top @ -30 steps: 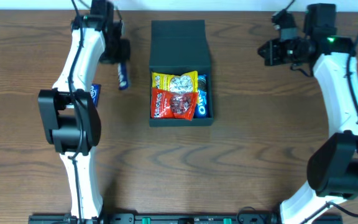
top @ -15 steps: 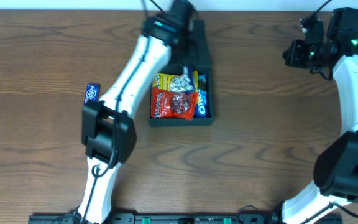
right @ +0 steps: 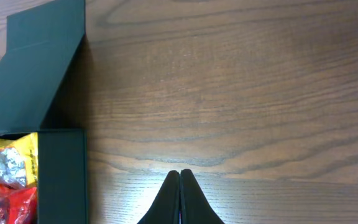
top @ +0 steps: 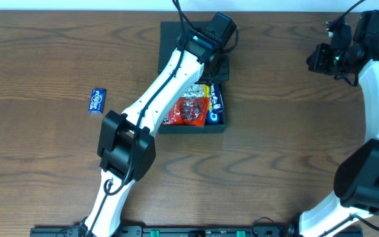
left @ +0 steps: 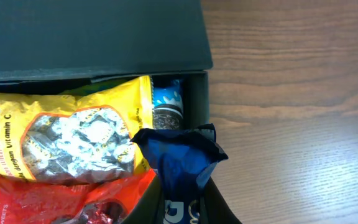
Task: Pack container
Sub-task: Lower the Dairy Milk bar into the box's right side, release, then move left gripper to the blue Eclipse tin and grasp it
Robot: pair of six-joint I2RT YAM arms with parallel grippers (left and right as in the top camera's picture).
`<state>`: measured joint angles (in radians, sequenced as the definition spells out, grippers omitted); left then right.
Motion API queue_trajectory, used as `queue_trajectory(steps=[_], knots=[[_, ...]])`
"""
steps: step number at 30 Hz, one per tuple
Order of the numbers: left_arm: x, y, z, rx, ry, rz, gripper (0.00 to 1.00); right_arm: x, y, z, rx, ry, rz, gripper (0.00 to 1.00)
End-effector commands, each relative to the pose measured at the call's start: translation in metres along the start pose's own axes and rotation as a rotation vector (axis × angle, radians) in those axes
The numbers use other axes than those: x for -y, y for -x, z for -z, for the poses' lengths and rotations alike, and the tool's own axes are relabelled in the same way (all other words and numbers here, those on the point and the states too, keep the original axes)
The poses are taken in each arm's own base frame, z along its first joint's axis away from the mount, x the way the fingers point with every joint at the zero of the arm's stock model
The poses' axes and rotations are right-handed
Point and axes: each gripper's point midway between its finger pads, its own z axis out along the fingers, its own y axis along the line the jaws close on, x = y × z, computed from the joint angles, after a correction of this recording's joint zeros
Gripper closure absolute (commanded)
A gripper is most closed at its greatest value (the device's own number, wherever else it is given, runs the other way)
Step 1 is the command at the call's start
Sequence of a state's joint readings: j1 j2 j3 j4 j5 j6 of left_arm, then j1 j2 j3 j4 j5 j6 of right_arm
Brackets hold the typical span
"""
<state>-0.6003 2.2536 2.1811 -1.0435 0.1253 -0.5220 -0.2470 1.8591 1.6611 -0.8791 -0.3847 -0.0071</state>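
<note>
— Where is the container [top: 191, 128] found, and what is kept in it?
— Mid-table, lid flap open. A yellow packet [left: 73, 140], a red packet [left: 55, 199] and a cookie packet [left: 168, 109] are seen inside.
— And the tools?
— A dark blue packet [left: 180, 163] is clamped in the left gripper [top: 216, 66] over the right-hand strip, lengthwise along the wall. The right gripper [right: 180, 186] is closed, empty, well apart.

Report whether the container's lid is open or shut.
Open. The flap lid of the container is swung back, exposing the yellow packet and red packet inside.
</note>
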Motion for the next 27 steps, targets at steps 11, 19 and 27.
queue_trajectory(steps=[11, 19, 27], knots=[[0.001, 0.005, 0.008, 0.03, 0.002, -0.033, 0.36, 0.005, 0.001, 0.001, 0.002, -0.008, -0.022, 0.98], [-0.069, 0.047, 0.052, 0.155, 0.194, -0.039, 0.38, 0.005, 0.0, 0.001, -0.002, -0.008, -0.023, 0.98], [-0.235, 0.073, 0.116, 0.146, 0.332, 0.17, 0.38, 0.005, -0.001, 0.001, -0.008, -0.008, -0.026, 0.98]])
